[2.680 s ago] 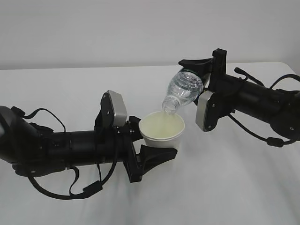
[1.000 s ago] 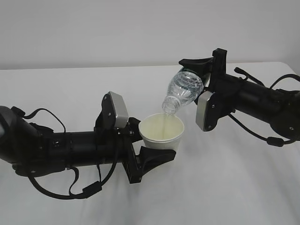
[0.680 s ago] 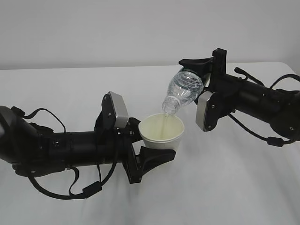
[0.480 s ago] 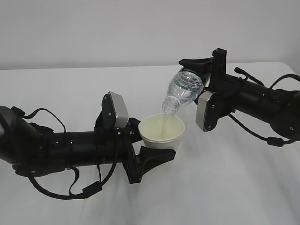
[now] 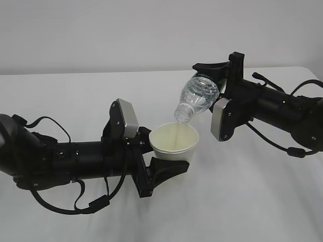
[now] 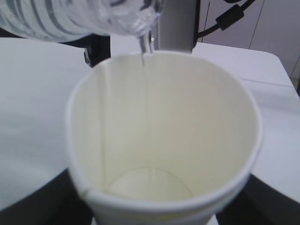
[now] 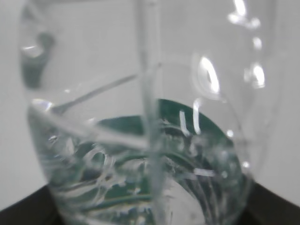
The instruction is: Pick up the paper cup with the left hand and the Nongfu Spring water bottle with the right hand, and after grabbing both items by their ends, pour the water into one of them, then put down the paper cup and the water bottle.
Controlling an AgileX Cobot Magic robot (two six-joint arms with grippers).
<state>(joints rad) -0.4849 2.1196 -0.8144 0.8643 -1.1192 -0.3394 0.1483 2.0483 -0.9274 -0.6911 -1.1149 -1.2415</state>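
The white paper cup [image 5: 174,145] is held upright above the table by my left gripper [image 5: 169,147], shut on its lower end, with black fingers [image 6: 28,206] on either side. My right gripper [image 5: 204,85] is shut on the base end of the Nongfu Spring water bottle [image 5: 198,98]. The bottle is tilted neck-down over the cup's rim. A thin stream of water [image 6: 143,47] falls from the neck into the cup [image 6: 164,140], and a shallow pool lies at its bottom. In the right wrist view the clear bottle [image 7: 150,117] with its green label fills the frame.
The white table [image 5: 242,201] spreads under both arms. A pale wall stands behind it. Black cables [image 5: 91,204] loop beside the left arm and under the right arm [image 5: 282,146].
The cup and left arm have sunk very slightly. The bottle keeps the same tilt and the water still runs into the cup.
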